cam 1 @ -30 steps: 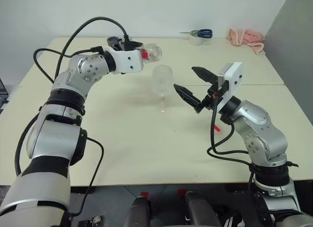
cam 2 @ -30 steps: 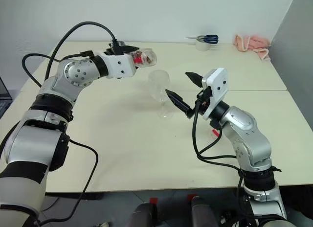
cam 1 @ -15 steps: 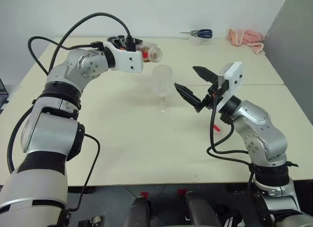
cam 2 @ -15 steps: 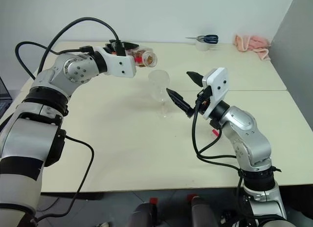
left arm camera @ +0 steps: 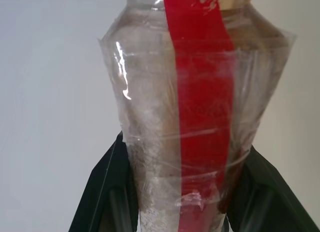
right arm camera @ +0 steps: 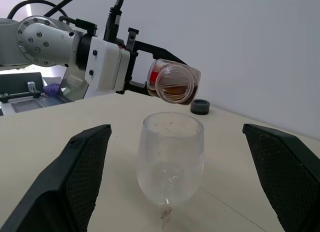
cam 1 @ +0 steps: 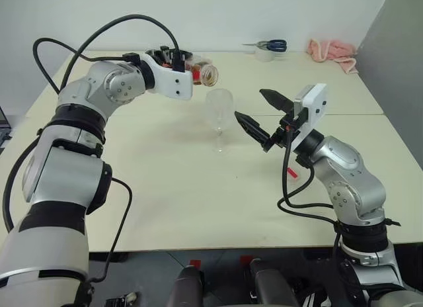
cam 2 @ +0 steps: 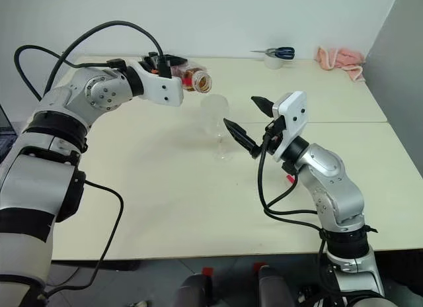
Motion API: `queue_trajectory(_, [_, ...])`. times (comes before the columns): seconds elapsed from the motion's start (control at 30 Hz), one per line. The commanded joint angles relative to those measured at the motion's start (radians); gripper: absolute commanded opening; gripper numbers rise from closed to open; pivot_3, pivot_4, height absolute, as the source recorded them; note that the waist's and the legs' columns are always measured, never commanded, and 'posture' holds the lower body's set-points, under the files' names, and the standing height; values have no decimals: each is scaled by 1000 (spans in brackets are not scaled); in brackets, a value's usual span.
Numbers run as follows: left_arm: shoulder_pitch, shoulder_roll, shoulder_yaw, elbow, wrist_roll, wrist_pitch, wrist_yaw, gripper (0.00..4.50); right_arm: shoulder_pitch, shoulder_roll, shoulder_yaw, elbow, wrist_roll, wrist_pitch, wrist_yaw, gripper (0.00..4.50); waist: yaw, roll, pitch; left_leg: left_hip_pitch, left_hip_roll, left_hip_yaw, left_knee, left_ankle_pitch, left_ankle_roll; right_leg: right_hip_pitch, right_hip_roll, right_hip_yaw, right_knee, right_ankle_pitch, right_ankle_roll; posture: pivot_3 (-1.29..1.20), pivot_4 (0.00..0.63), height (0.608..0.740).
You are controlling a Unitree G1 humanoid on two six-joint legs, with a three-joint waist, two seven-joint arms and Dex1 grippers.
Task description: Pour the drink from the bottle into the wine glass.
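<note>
Left hand (cam 1: 177, 57): pinching bottle (cam 1: 200, 70); rolled since earlier, mouth now tipped over glass (cam 1: 219, 112)
Right hand (cam 1: 258, 113): spread; unmoved right of glass

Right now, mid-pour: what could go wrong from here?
1. The bottle, clamped in the left gripper, lies nearly level with its open mouth near the wine glass rim, perhaps not squarely over it; the drink could spill onto the table.
2. The right gripper stands open beside the glass without holding it; the thin-stemmed glass could tip if the bottle knocks it.
</note>
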Motion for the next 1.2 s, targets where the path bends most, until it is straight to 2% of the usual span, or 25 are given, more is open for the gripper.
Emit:
queue_trajectory(0.03, [-58,23,2,-1,3,-9,28,1741,-8,8,-14,-24,-1,-31,-6,4500,0,0,0,0,0,0,0,0,0,0,0,0,0,0,0,0,150,740])
queue_trajectory(1.2, [-139,57,-93,42,116,-26,115,1741,4,23,-17,-36,-5,-32,-2,4500,-4,0,0,0,-1,0,13,0,0,0,0,1,13,0,0,0,150,740])
